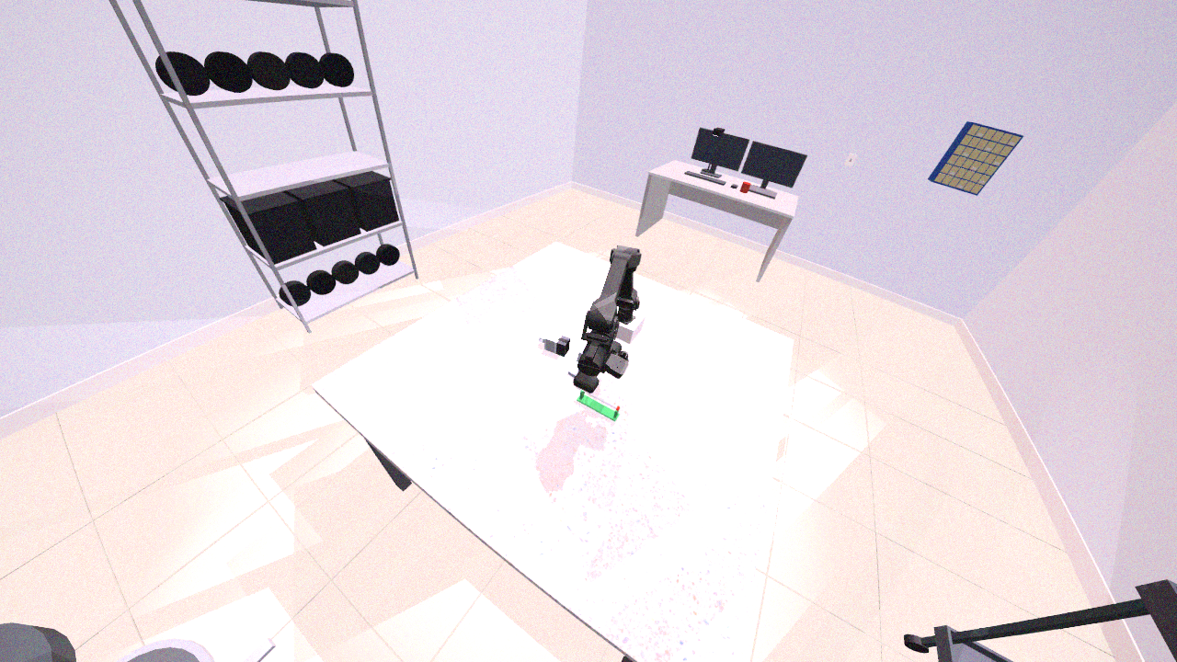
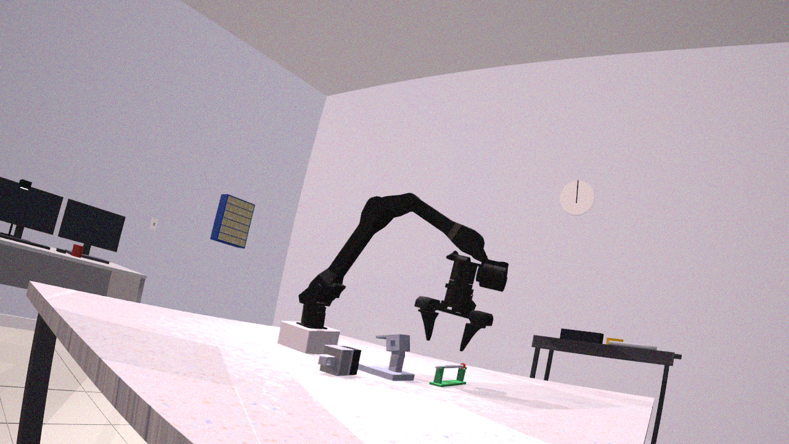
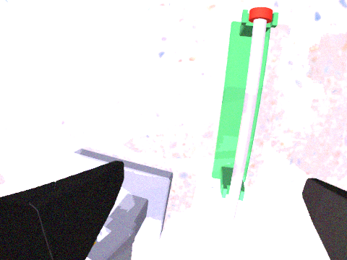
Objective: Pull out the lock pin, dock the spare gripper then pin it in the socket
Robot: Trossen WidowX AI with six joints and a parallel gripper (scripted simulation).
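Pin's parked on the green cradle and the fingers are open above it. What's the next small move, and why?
Probably swing over toward the spare gripper and line up above it. The pin lies in the green cradle, the open gripper holds nothing, and the socket on the mount looks empty, so docking comes next.

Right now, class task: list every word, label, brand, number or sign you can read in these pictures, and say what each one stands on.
No readable text in any view.
Wall clock: plain face, no numerals.
Blue-framed wall panel: a grid of tan cells, nothing legible.
Monitors: dark screens, no text.
Lock pin, green cradle and gripper: no markings.
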